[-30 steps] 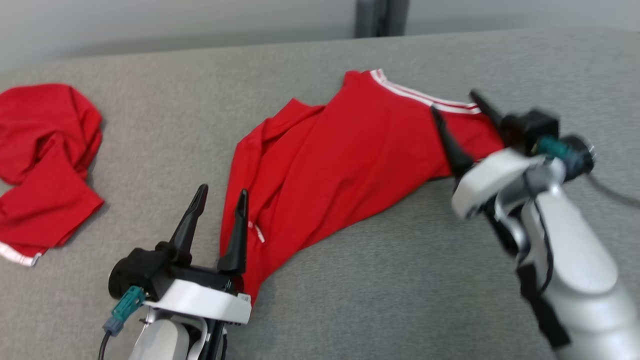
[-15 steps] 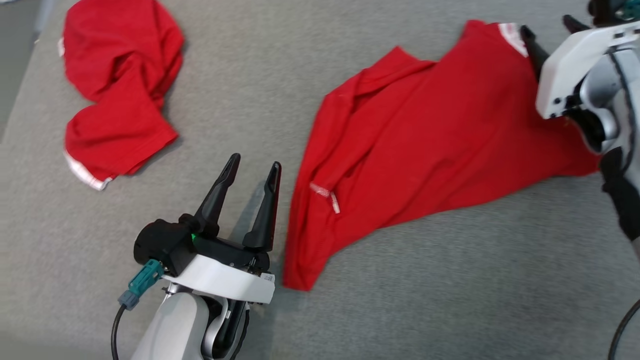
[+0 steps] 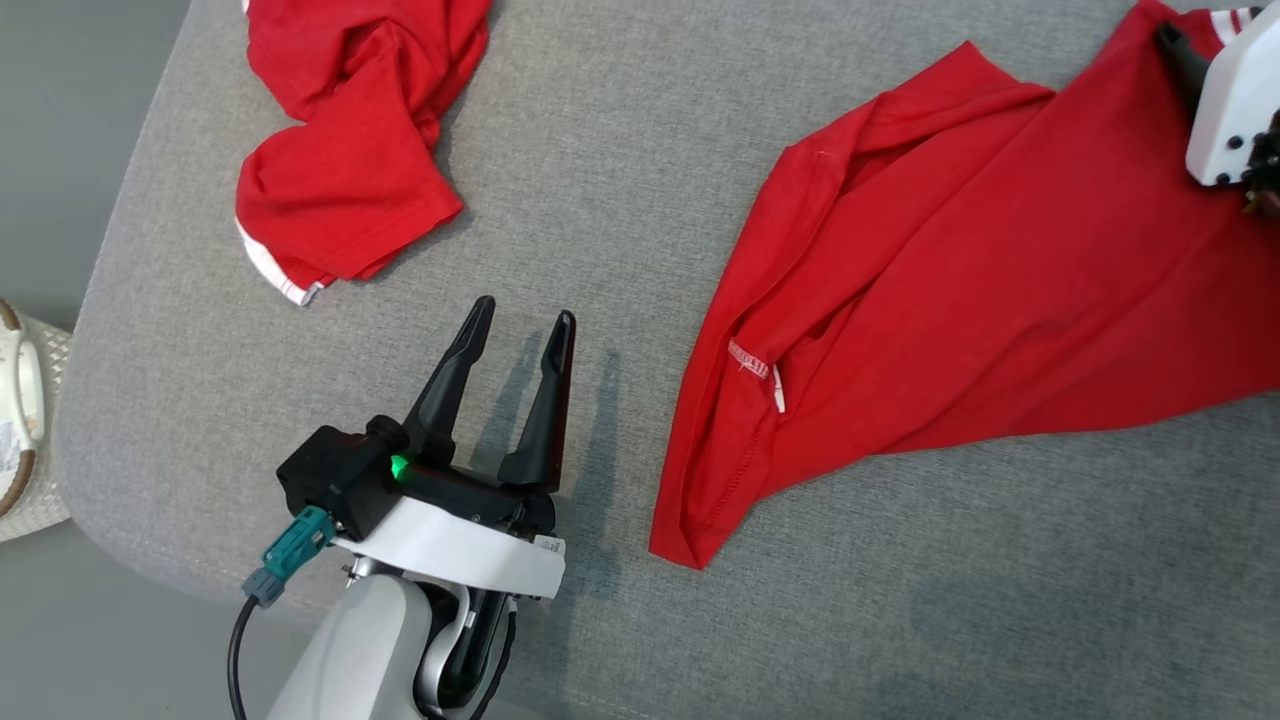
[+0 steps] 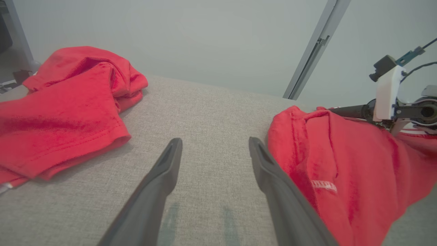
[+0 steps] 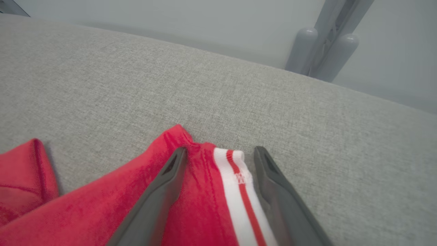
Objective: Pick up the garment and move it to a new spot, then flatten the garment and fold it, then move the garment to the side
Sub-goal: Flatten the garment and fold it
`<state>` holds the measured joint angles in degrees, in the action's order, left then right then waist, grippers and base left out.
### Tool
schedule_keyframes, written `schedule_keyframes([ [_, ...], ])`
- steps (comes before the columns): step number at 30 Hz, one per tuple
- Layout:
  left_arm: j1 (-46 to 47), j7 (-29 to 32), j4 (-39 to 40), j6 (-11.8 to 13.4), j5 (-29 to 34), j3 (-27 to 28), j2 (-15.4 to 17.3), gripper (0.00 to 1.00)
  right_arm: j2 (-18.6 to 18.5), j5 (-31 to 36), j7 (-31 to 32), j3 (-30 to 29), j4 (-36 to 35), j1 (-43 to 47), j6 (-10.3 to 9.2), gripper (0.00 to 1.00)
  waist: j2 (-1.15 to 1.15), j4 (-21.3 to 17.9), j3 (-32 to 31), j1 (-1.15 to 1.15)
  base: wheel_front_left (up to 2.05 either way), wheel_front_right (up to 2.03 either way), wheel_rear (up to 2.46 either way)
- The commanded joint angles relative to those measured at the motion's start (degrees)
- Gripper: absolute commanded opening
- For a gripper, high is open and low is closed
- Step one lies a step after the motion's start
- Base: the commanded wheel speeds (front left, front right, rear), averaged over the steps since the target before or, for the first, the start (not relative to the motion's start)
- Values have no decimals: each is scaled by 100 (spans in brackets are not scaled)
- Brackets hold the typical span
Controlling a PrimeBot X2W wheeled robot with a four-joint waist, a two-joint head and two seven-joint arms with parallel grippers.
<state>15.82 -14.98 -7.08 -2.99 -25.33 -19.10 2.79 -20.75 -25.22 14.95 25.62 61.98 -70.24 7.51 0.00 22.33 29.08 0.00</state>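
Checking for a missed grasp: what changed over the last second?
The head camera swung left, shifting the whole picture. The left gripper drew left off the edge of the spread garment onto bare grey cushion. Nothing was grasped or released. The right gripper stayed open astride the striped hem; the crumpled garment lay unmoved.

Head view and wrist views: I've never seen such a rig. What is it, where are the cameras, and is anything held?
This is a wheeled robot with two arms, each ending in a two-fingered gripper. The head view looks down from its head; each wrist view looks along one gripper's fingers. On the grey padded surface lie a spread red garment and a crumpled red garment. The left gripper is open over bare surface between them. The right gripper is open, fingers either side of the spread garment's white-striped edge. Nothing is held.
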Motion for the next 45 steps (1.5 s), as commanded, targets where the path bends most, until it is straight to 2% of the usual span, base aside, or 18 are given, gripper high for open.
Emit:
schedule_keyframes([
  [1,128,-23,24,6,-33,1,18,100,-60,-64,26,39,45,-69,-4,100,0,70,60,0,0,0,0],
  [3,149,-23,25,20,-66,-5,19,100,-90,-158,117,85,163,-89,-4,100,0,103,84,0,0,0,0],
  [4,150,-23,23,29,-66,-9,18,100,-65,-244,222,109,220,-70,-4,45,0,113,89,0,0,0,0],
  [5,154,-23,14,44,-77,-1,19,100,-57,-321,241,272,152,-41,-4,0,0,113,98,0,0,0,0],
  [11,128,-23,-37,52,11,98,19,100,-158,-576,-260,572,-80,54,-5,0,0,-76,-30,0,0,0,0],
  [17,53,-23,-49,54,138,281,21,100,-65,-843,-872,897,-343,234,-4,0,0,-490,-361,0,0,0,0],
  [23,-252,-23,-115,89,378,695,23,100,-388,-1609,-1374,1730,-1527,880,-4,0,0,-1313,-1176,0,0,0,0],
  [27,-474,-23,-116,116,467,922,23,100,-570,-2019,-1503,1966,-2235,1293,-4,0,0,-1695,-1543,0,0,0,0],
  [29,-527,-23,-118,111,491,979,21,100,-609,-2110,-1489,2035,-2434,1432,-4,0,0,-1791,-1628,0,0,0,0],
  [33,-771,-23,-120,140,572,1187,21,100,-840,-2619,-1320,2254,-3355,2112,-3,0,0,-2137,-1966,0,0,0,0],
  [34,-851,-23,-112,145,596,1254,22,100,-1062,-2835,-1163,2314,-3782,2510,-4,0,0,-2277,-2119,0,0,0,0],
  [36,-938,-23,-95,159,621,1293,19,100,-1265,-3088,-955,2314,-4171,2928,-4,0,0,-2411,-2265,0,0,0,0],
  [42,-1064,-23,-16,251,612,1385,18,100,-1882,-3613,-226,2033,-5137,4145,-3,0,0,-2722,-2480,0,0,0,0],
  [45,-1106,-23,11,253,597,1350,21,100,-2041,-3697,141,1802,-5453,4692,-3,0,0,-2821,-2517,0,0,0,0],
])
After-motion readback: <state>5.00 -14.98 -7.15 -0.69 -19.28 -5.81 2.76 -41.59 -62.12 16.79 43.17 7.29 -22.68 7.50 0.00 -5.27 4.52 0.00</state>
